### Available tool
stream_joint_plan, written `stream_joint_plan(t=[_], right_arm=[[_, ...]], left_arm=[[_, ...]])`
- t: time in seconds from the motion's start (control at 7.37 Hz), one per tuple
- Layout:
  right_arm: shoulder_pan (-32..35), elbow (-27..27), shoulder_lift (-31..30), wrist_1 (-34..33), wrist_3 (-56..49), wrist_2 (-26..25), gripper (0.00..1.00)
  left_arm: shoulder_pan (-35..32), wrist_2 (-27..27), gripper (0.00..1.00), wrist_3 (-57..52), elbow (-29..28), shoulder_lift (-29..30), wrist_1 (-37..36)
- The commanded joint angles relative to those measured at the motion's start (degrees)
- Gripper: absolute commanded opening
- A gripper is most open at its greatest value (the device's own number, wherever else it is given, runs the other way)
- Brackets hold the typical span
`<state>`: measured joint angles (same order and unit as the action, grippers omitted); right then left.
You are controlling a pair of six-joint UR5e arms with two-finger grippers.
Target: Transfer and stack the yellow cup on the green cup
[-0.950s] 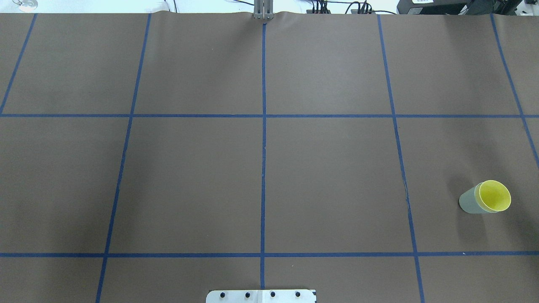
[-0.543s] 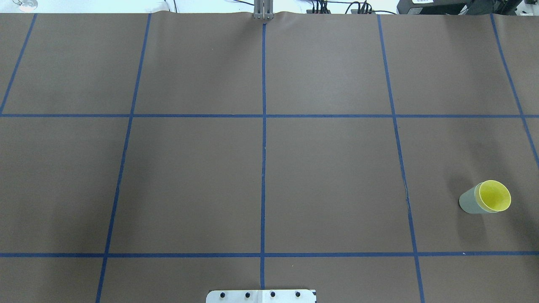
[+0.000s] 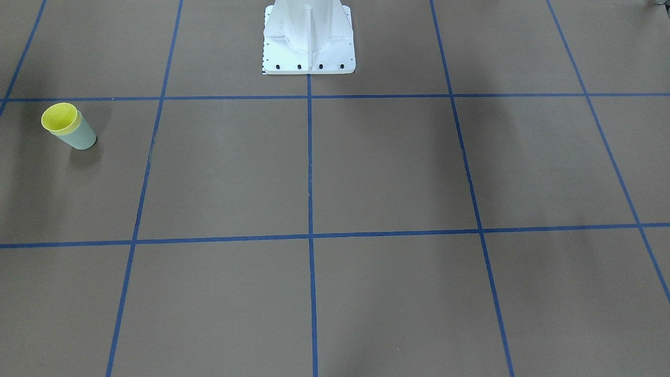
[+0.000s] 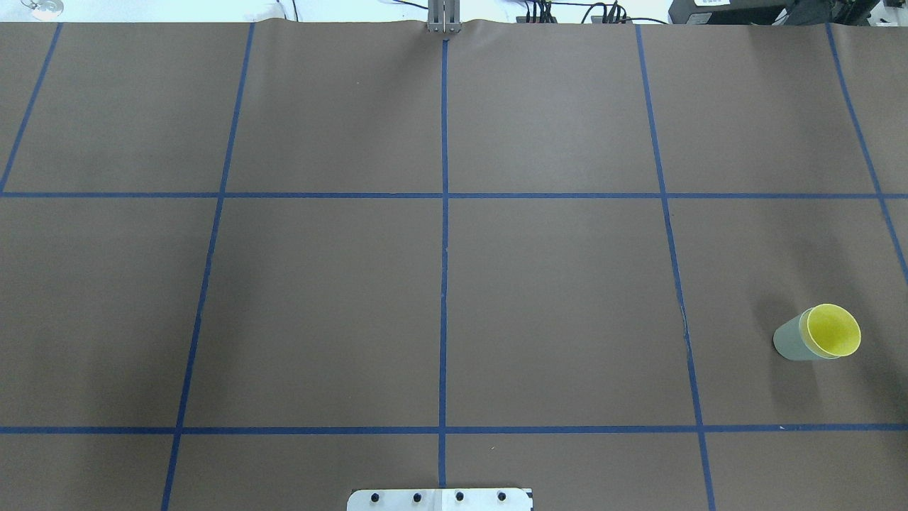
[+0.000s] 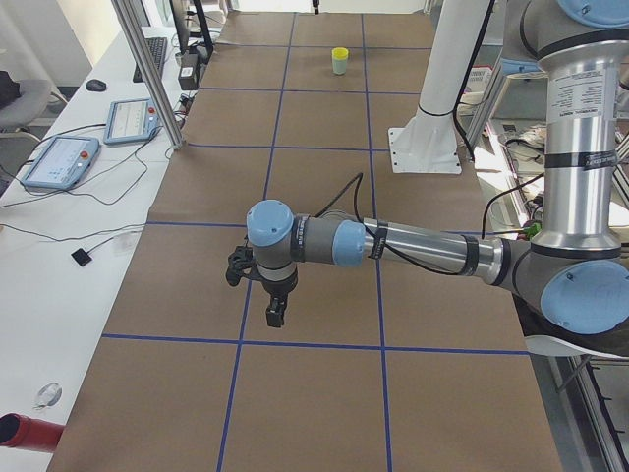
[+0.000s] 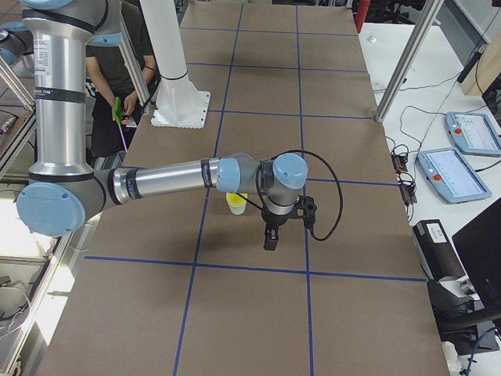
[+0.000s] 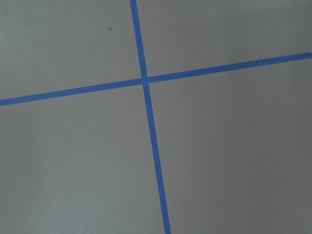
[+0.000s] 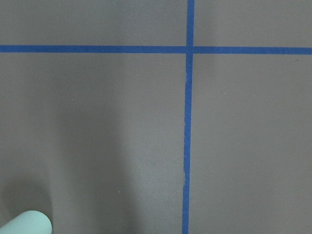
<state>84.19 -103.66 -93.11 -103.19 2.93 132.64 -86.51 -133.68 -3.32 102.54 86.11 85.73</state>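
Observation:
The yellow cup sits nested inside the green cup, upright on the brown table at the right side. The pair also shows in the front view, yellow cup in green cup, and far off in the left side view. My right gripper hangs above the table just beside the cups. My left gripper hangs over the table's other end, far from them. Both show only in side views, so I cannot tell whether they are open or shut. A mint-green edge shows in the right wrist view.
The brown table cover carries a blue tape grid. The robot's white base stands at the table's middle edge. Tablets and cables lie on the white side bench. A person stands behind the robot.

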Motion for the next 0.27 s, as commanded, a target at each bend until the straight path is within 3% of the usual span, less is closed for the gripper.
stream_joint_plan(t=[0.0,0.14], right_arm=[[0.0,-0.06,0.65,0.01,0.5,0.16,1.0],[0.0,-1.97,-0.05,0.01,0.5,0.51,1.0]], left_arm=[[-0.06,0.0,1.0,0.07,-0.32,-0.06,1.62],[-0.06,0.0,1.0,0.16,-0.15,-0.06,1.63]])
